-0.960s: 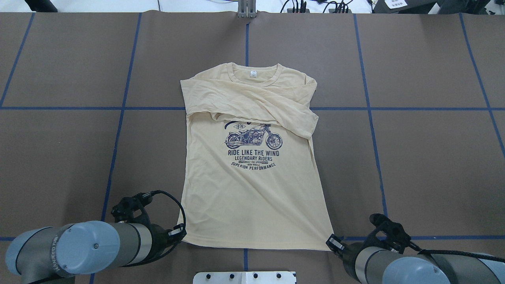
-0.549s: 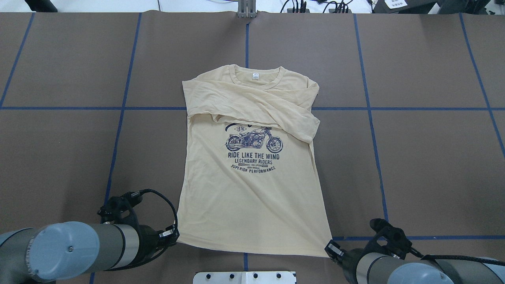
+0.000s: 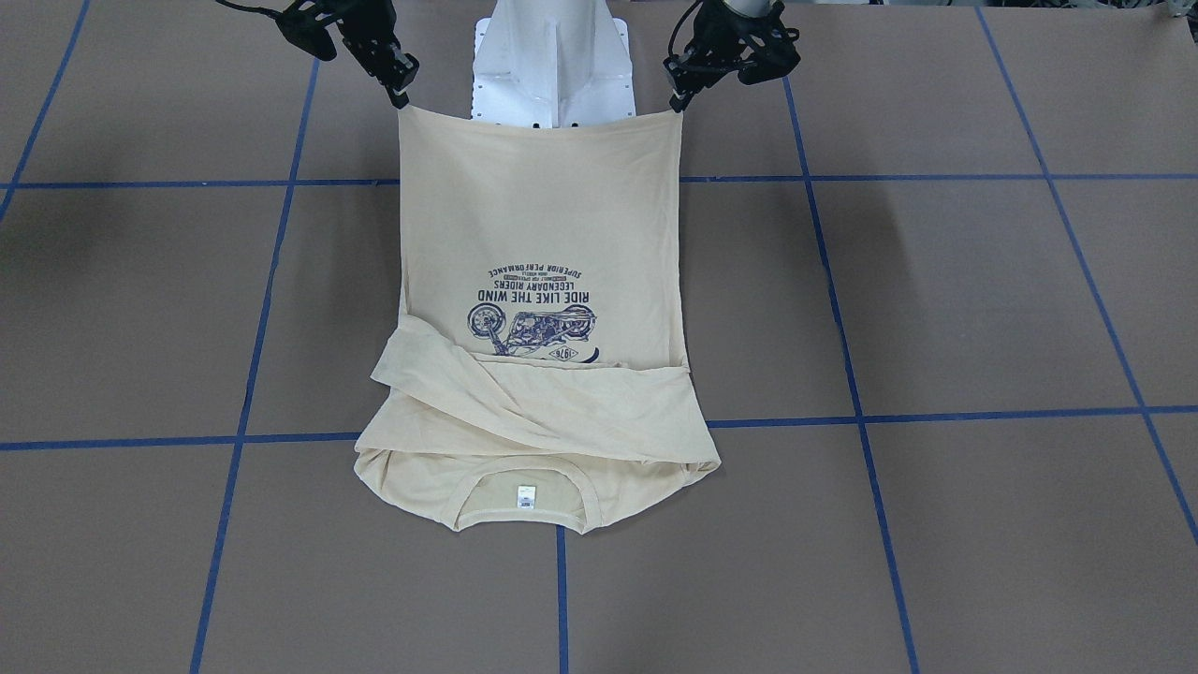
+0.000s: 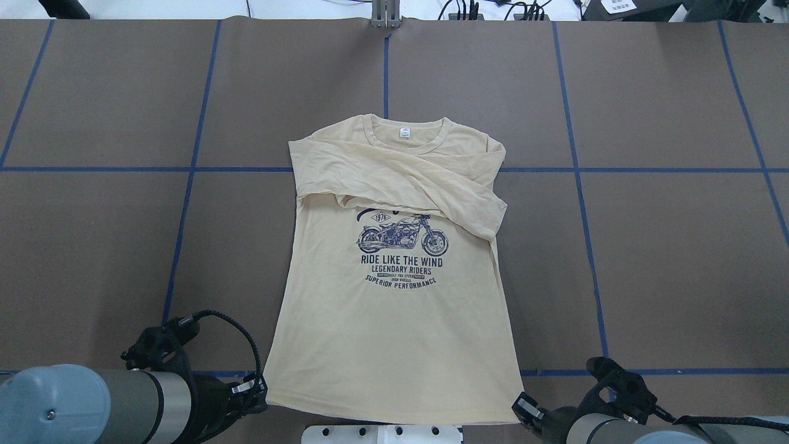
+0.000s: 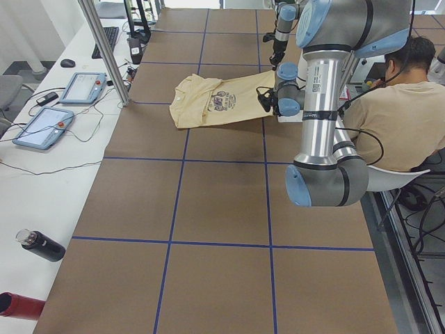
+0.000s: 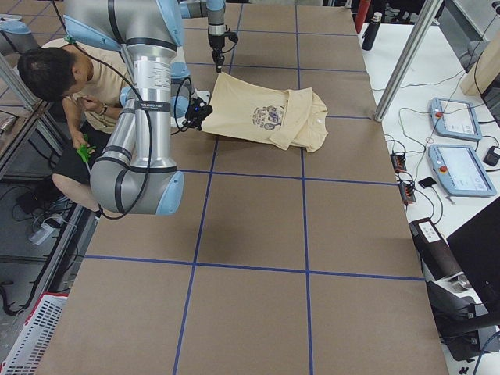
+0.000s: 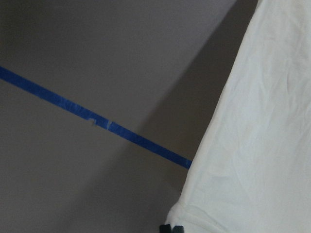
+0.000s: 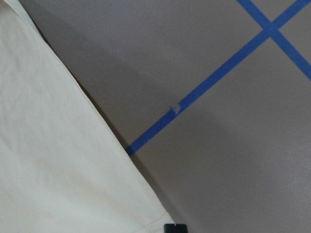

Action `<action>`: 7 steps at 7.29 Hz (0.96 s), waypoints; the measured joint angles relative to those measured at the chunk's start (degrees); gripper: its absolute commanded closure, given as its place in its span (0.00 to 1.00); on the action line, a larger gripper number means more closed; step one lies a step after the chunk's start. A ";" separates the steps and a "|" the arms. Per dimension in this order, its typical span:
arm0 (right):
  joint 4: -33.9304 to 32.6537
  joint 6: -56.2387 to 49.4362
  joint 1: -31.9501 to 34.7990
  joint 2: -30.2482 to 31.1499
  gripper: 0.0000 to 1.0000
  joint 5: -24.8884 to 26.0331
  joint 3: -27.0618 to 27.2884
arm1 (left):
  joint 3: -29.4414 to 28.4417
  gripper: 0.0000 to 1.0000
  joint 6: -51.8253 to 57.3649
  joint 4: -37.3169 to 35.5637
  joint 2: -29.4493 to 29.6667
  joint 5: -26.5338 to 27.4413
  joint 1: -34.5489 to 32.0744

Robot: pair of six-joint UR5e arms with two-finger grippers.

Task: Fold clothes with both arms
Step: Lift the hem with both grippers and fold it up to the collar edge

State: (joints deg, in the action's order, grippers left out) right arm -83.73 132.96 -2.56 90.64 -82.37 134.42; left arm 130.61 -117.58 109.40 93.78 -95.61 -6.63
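On the brown table [image 4: 647, 246], lines of blue tape [image 4: 123, 169] cross and make big squares. The pale yellow shirt [image 4: 394, 320] lies in the middle, front side up, with its neckline [image 4: 404, 123] and small white tag [image 4: 404, 132] at the far end from the robot. Both sleeves [image 4: 425, 185] are folded across the chest, just above the dark blue motorcycle print [image 4: 402, 243]. The bottom hem is at the near end, by the robot's white base [image 3: 552, 65]. The left gripper [image 4: 259, 390] has its fingers pinched tight on the left corner of the hem. The right gripper [image 4: 524, 408] has its fingers pinched tight on the right corner. The hem is pulled straight between them and held up off the table, so the lower part of the shirt slopes down to the part that lies flat. The wrist cameras show the cloth's edge over the brown top with a dark shadow under it. The left arm [image 5: 323, 104] and the right arm [image 6: 148, 94] are grey with light blue caps. Along the far side of the table runs a white desk [image 5: 42, 195] with two control tablets [image 5: 85, 87], a keyboard [image 5: 108, 38] and a mouse [image 5: 67, 62]. A black bottle [image 5: 40, 245] and a red bottle [image 5: 17, 306] stand on the desk, well apart from the shirt. A metal post [image 5: 104, 56] stands at the table's far edge. Behind the robot a person [image 5: 386, 122] in a tan top sits on a white chair [image 5: 396, 182].
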 measured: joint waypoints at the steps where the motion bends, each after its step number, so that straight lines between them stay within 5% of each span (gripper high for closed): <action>1: -0.37 -0.23 2.33 -0.20 1.00 -0.20 0.65 | 1.53 1.00 -0.12 -0.22 0.02 -1.09 -0.98; 3: -0.66 -3.45 12.16 -3.15 1.00 -5.67 -1.28 | 0.35 1.00 6.08 -0.43 3.48 -3.15 -8.96; 5: -1.34 -12.07 27.28 -11.50 1.00 -17.20 -9.71 | -9.66 1.00 14.90 -0.43 11.32 -6.55 -20.08; 7: -1.75 -19.63 37.08 -18.55 1.00 -21.92 -19.99 | -19.94 1.00 20.26 0.15 17.93 -7.83 -27.43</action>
State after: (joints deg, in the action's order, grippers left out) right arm -85.48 113.33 34.52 72.09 -104.29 114.43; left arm 110.67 -97.32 109.55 111.70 -103.44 -34.06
